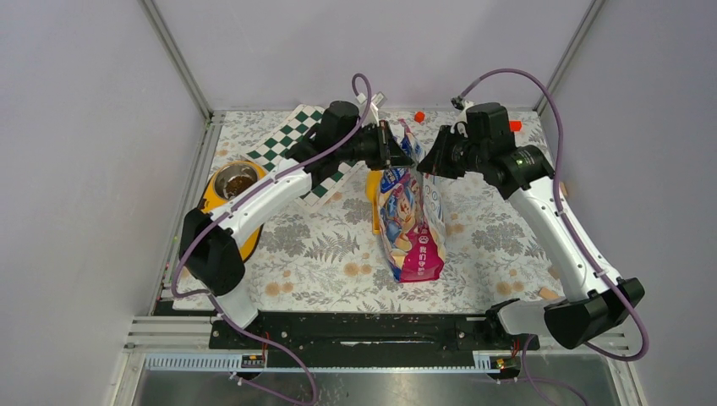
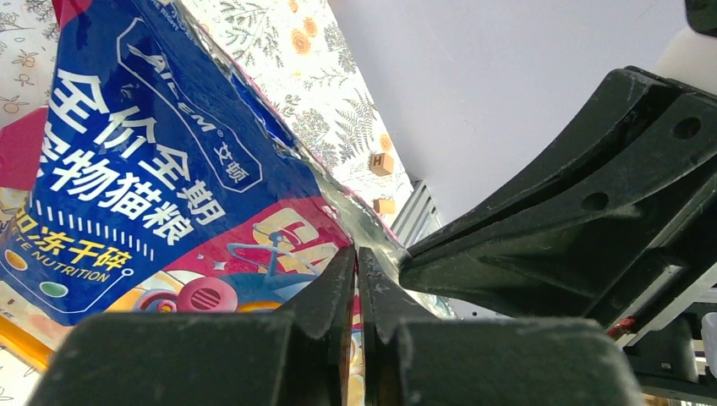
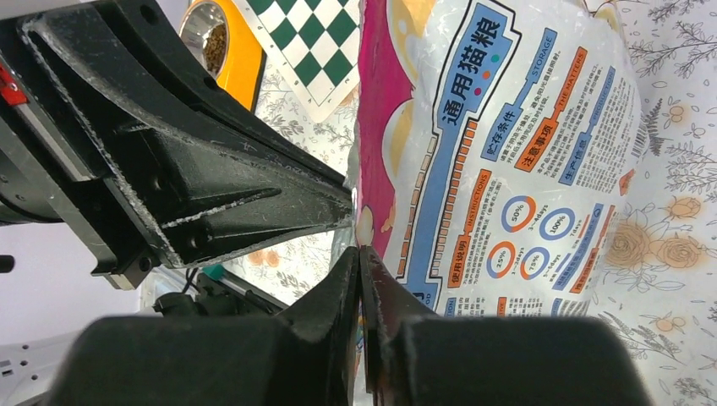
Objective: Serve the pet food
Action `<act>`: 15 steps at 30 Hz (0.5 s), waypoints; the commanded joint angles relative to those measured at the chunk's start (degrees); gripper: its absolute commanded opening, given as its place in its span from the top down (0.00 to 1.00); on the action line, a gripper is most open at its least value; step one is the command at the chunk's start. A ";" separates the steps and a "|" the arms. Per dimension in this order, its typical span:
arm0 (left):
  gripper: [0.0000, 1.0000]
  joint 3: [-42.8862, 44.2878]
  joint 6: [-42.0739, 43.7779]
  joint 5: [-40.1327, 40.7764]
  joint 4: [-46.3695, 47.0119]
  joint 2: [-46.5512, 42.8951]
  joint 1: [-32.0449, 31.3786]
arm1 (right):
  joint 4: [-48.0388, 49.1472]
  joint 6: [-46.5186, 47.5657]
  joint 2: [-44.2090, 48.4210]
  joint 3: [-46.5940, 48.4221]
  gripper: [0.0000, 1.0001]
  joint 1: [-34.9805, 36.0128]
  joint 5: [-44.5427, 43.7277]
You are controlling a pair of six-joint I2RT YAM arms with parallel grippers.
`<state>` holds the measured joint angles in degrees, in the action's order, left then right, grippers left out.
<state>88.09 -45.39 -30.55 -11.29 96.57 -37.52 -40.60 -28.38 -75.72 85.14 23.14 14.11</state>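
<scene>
The pet food bag point(image 1: 410, 222), glossy pink and blue with a cartoon figure and Chinese writing, hangs upright mid-table, its bottom near the cloth. My left gripper point(image 1: 407, 152) is shut on the bag's top edge from the left; its blue front fills the left wrist view point(image 2: 161, 161). My right gripper point(image 1: 425, 161) is shut on the same top edge from the right; the bag's printed back shows in the right wrist view point(image 3: 524, 144). The two grippers meet almost tip to tip. Brown kibble point(image 1: 239, 183) lies in a steel bowl of the yellow feeder point(image 1: 211, 199), also seen in the right wrist view point(image 3: 216, 42).
A green-and-white checkered board point(image 1: 296, 139) lies under the left arm. An orange scoop point(image 1: 374, 199) peeks out behind the bag's left side. Small red blocks point(image 1: 418, 116) sit at the far edge. A floral cloth point(image 1: 321, 254) covers the table.
</scene>
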 commanded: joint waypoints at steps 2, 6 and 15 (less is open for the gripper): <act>0.88 5.54 2.57 -0.20 -3.62 2.01 -0.39 | -1.93 4.29 -2.06 2.73 0.88 0.81 -4.36; 0.84 6.98 2.83 -0.42 -5.29 3.27 -0.62 | -3.80 5.91 -3.33 4.17 0.84 1.20 -5.09; 1.00 10.10 7.40 6.07 -9.76 1.65 -0.57 | -5.83 7.45 -3.32 5.92 1.00 1.41 -6.63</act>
<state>94.30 -42.63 -30.06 -17.98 100.03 -38.17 -44.12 -22.98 -79.18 88.47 24.05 10.90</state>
